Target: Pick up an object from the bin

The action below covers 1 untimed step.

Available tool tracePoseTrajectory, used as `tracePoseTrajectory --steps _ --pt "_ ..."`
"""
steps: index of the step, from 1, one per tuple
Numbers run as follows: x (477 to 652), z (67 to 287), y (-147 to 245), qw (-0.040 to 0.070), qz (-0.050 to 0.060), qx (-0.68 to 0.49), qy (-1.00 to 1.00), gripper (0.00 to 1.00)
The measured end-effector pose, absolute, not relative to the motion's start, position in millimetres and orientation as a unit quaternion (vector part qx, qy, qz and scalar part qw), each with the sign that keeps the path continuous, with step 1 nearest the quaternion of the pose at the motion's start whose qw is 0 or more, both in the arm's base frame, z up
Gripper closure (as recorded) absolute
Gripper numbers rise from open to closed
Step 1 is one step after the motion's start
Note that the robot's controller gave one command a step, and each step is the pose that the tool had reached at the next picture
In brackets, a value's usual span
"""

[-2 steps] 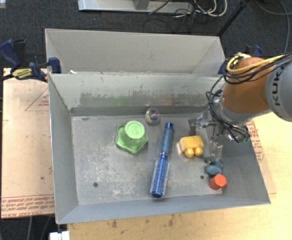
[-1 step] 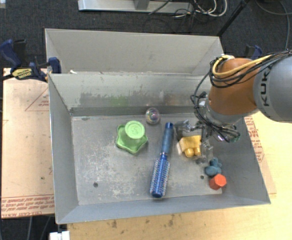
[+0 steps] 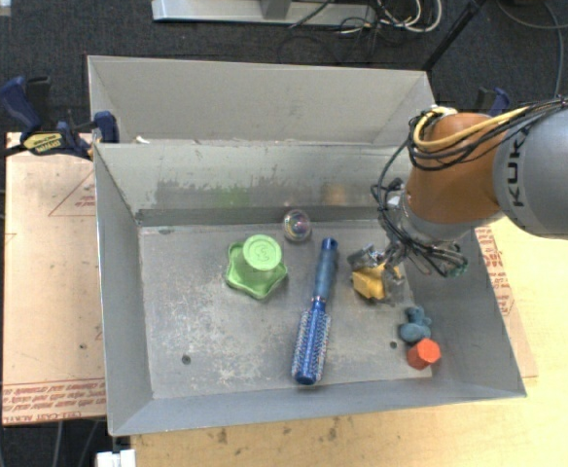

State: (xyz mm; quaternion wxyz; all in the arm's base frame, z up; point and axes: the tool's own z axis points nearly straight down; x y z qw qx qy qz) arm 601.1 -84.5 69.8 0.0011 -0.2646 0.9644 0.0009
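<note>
Yellow toy [image 3: 369, 284] under pincer [image 3: 379, 261] | blue brush [image 3: 313, 315] near | bin wall [image 3: 469, 339] apart

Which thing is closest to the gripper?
The small yellow thing, right at the gripper; the blue brush, green cup and shiny ball lie farther away.

The orange wrist [image 3: 449, 168] hangs over a small yellow toy [image 3: 369, 283] near a blue hairbrush [image 3: 313, 314].

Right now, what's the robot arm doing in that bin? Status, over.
Gripper low, right side of bin, over small yellow thing. Hold not confirmed. Blue brush toward the middle, apart; nothing blocking.
</note>
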Motion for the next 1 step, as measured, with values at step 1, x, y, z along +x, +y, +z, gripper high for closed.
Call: tracePoseTrajectory --steps 1 --pt "599.7 239.3 -69.4 0.004 -0.002 -0.488 0.873 1.00"
